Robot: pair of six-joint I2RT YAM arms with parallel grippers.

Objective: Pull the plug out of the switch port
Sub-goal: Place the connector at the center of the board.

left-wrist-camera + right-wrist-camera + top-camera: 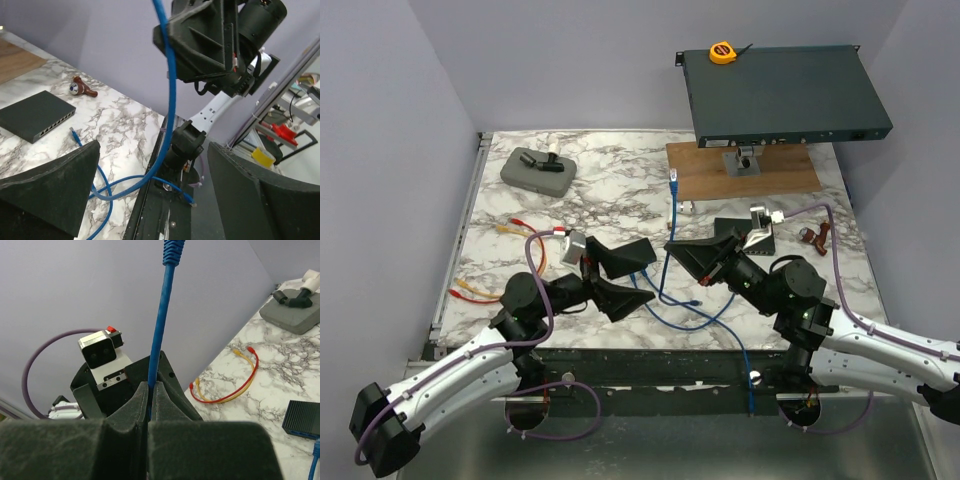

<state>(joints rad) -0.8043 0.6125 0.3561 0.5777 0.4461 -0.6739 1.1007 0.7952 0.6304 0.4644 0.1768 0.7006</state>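
Clamping the blue cable (159, 340) is the right pincer (150, 386); the left pincer (152, 150) gapes wide, gripping nothing.

1. We log the rack unit (785, 95) at the far right, raised over a board (790, 172) that lies on the table (620, 170). A tape measure (722, 52) sits on its far left corner.
2. A case (538, 170) lies far left. Loose patch cords (480, 292) lie nearer, by the left edge.
3. The small switch (37, 116) lies before the board, with a small figure (813, 236) to its right.
4. The cable (665, 290) passes between the right gripper's (672, 248) closed fingers, with the plug end (673, 180) beyond them. The slack loops between the arms.
5. The left gripper (653, 280) sits just left of the right gripper and apart from it.
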